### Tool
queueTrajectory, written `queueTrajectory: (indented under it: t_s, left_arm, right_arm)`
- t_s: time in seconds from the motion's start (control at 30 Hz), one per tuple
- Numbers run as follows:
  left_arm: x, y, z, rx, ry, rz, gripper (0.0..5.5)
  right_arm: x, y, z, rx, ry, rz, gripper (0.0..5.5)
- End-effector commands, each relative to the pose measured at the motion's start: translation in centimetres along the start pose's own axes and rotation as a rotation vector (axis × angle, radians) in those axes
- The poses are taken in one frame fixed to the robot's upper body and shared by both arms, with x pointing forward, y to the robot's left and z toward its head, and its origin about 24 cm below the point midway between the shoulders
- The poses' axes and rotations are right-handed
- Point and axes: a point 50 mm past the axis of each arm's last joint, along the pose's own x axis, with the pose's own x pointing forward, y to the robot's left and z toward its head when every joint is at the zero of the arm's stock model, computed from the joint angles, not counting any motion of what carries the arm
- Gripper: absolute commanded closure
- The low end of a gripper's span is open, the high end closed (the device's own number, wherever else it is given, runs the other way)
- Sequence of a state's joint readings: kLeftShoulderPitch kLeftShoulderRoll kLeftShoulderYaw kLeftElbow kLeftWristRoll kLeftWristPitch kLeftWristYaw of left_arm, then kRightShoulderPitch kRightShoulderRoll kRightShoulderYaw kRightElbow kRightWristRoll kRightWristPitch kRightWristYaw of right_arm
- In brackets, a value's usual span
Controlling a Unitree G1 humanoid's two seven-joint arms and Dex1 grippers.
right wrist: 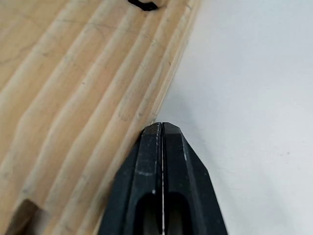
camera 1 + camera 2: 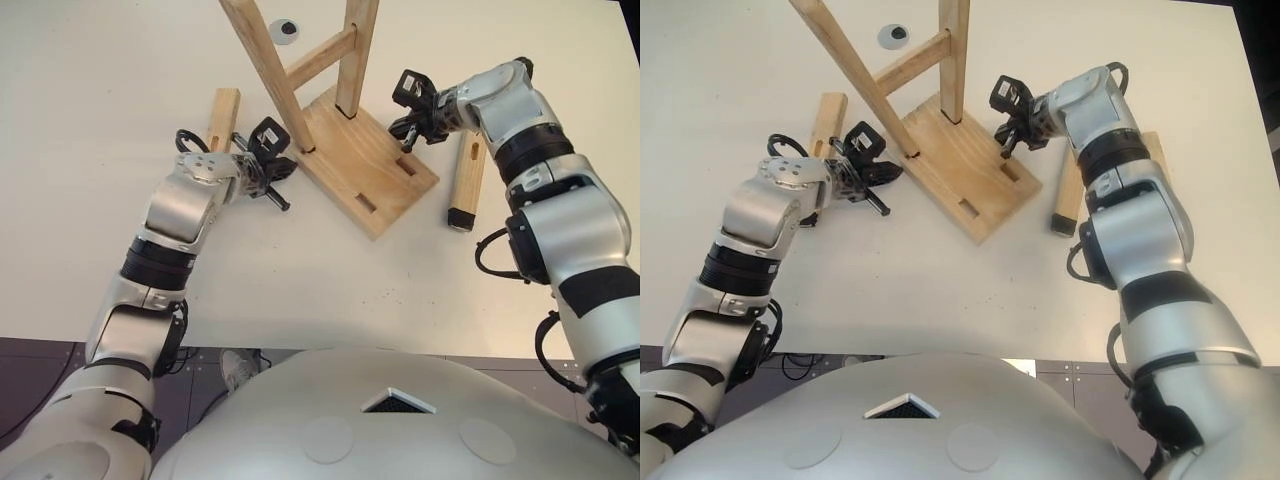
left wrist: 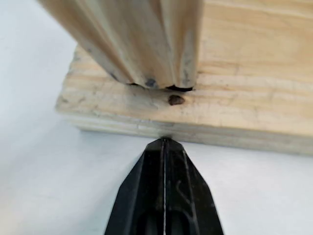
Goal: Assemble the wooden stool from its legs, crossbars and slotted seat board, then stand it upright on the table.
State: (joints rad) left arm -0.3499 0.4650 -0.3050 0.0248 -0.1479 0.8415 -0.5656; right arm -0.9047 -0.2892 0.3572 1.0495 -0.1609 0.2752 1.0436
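Seat board [image 2: 372, 172] flat on table [image 2: 100, 80], long axis diagonal, far-left to near-right | standing legs [image 2: 265, 65] upright in its far slots, joined by crossbar [image 2: 320, 58] | left gripper [image 3: 164, 142] – fingers together, tip at board's left edge | right gripper [image 1: 161, 126] – fingers together, beside opposite edge | loose left leg [image 2: 222, 115], loose right leg [image 2: 467, 180] flanking.

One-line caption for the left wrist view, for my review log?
Shut left end effector aimed at the edge of the seat board, close to where a leg sits in its slot.
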Motion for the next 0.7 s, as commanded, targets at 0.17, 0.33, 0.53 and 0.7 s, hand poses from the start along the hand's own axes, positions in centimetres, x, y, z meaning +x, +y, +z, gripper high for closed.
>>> queueTrajectory:
  t_s: [0.17,0.33,0.53,0.7]
  left_arm:
    - [2.2,-1.4,0.1,-0.085,-0.015,-0.036,5.5]
    - [3.7,-1.3,1.2,-0.127,-0.054,-0.018,5.5]
    - [5.2,-0.5,1.1,-0.19,-0.071,0.028,5.5]
    - [5.5,0.4,1.9,-0.219,-0.116,0.083,5.5]
  right_arm:
    - [1.7,3.9,-0.6,0.104,-0.111,-0.007,5.49]
    - [0.8,3.1,-0.9,0.207,-0.18,-0.199,5.49]
    - [-0.2,3.0,-1.7,0.288,-0.193,-0.278,5.49]
    - [-1.6,2.9,-1.9,0.355,-0.225,-0.366,4.9]
